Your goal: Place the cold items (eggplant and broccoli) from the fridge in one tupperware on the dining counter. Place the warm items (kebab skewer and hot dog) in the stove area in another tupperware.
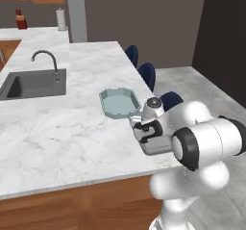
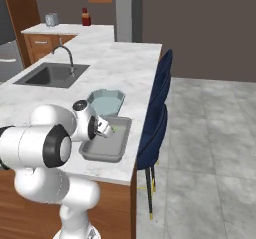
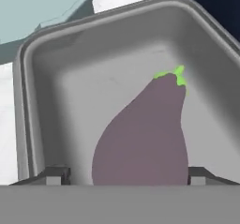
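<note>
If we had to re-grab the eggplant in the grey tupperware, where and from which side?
Grip the eggplant across its narrower neck, just below the green stem, coming straight down from above. It lies flat inside the grey tupperware, whose raised walls probably block a side approach. The open claw hangs right over the fat end.

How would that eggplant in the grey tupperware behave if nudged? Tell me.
The eggplant looks smooth and rounded, so it would probably roll or slide rather than stay put. Its tapered pear shape suggests rolling in a curve. The grey tupperware walls should likely stop it.
</note>
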Controlling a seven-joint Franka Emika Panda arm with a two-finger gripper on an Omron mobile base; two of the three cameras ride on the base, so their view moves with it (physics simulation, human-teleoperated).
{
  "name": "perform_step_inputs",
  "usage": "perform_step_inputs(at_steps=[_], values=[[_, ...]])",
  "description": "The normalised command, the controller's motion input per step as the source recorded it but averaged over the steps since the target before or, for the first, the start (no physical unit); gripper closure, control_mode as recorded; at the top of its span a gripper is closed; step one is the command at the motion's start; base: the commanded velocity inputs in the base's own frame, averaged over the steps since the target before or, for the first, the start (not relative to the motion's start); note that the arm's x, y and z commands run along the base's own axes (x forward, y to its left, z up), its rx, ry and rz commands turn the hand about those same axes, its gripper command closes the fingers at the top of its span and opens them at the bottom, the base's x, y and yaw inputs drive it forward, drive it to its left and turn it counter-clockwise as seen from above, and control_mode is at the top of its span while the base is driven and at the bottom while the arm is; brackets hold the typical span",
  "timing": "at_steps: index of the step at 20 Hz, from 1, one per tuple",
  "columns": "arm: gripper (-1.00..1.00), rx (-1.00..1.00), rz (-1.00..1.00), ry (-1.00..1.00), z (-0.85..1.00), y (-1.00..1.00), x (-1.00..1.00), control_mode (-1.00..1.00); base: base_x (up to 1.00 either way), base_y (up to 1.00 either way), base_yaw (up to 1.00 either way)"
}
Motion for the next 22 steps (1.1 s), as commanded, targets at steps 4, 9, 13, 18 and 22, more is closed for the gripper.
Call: perform_step_inputs(at_steps=[4, 9, 13, 18, 22], values=[[-1.00, 0.00, 0.22, 0.01, 0.92, -0.01, -0.02, -1.00, 0.00, 0.00, 0.00], [-1.00, 0.00, 0.30, 0.53, 0.47, -0.01, 0.01, -1.00, 0.00, 0.00, 0.00], [-1.00, -0.06, 0.24, 0.68, -0.40, 0.00, 0.34, -1.00, 0.00, 0.00, 0.00], [-1.00, -0.14, 0.25, 0.38, -0.75, 0.03, -0.49, -1.00, 0.00, 0.00, 0.00], [-1.00, -0.19, 0.28, 0.04, -0.93, 0.00, -1.00, -1.00, 0.00, 0.00, 0.00]])
